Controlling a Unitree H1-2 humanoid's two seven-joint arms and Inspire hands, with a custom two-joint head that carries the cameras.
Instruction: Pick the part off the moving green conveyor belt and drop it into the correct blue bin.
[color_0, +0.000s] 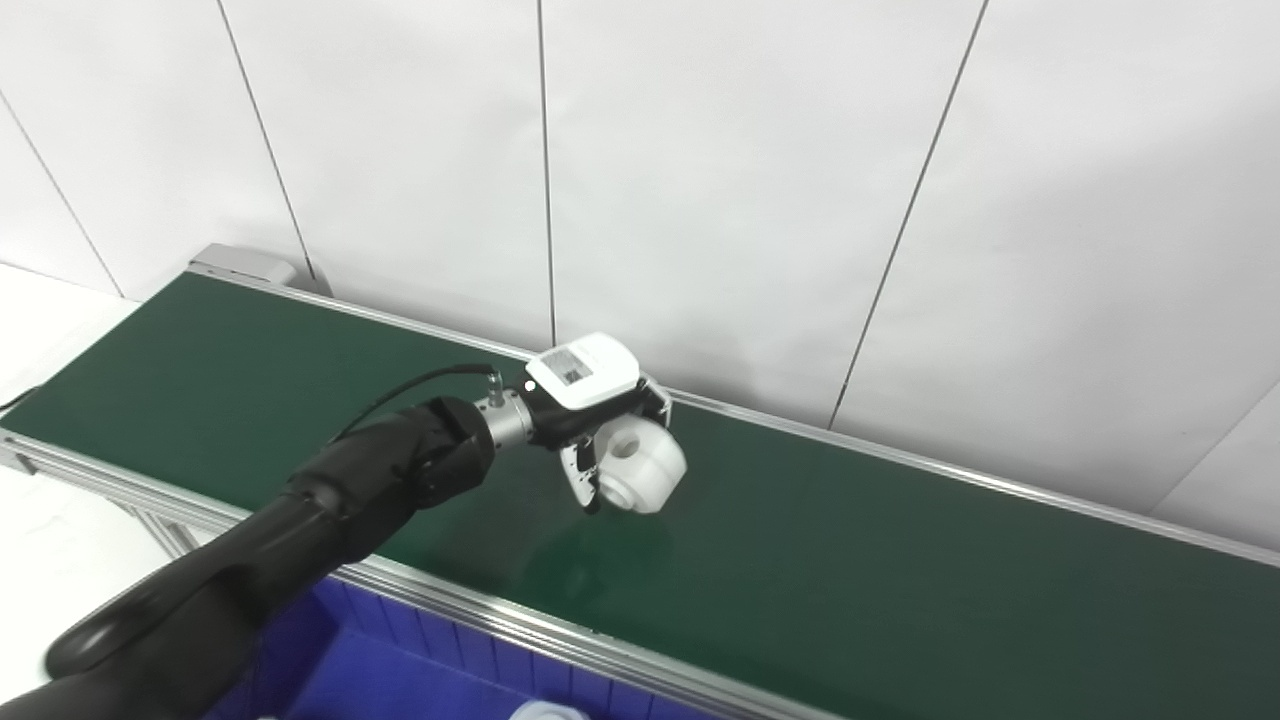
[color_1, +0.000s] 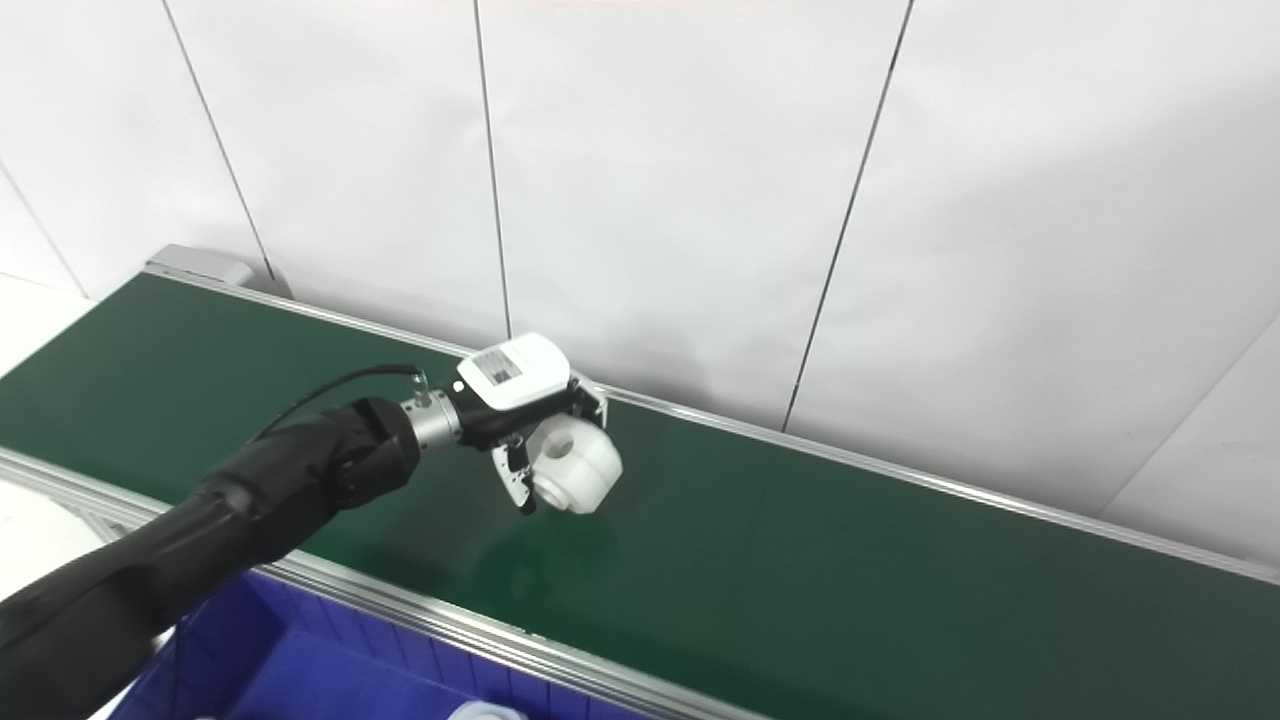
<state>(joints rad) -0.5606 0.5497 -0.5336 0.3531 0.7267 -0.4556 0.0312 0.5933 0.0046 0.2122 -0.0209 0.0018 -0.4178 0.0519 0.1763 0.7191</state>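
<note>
Bottom of frame, I've got the blue bin (color_0: 400, 660) along the lower edge, a white piece (color_0: 545, 711) just peeking inside it. Above it runs the green conveyor belt (color_0: 850, 560). My left hand (color_0: 600, 415) sits mid-frame over the belt, fingers clamped around the white part (color_0: 640, 465). Behind, white wall panels (color_0: 700, 150) fill the upper frame.

There's one printed thing on show: a small dark label (color_0: 572, 374) on the white back cover of the left hand (color_0: 600, 410), looking like a sticker with fine print or a code. It's too small and blurred to read a single letter or number. No other writing, brand or sign can be read.
</note>
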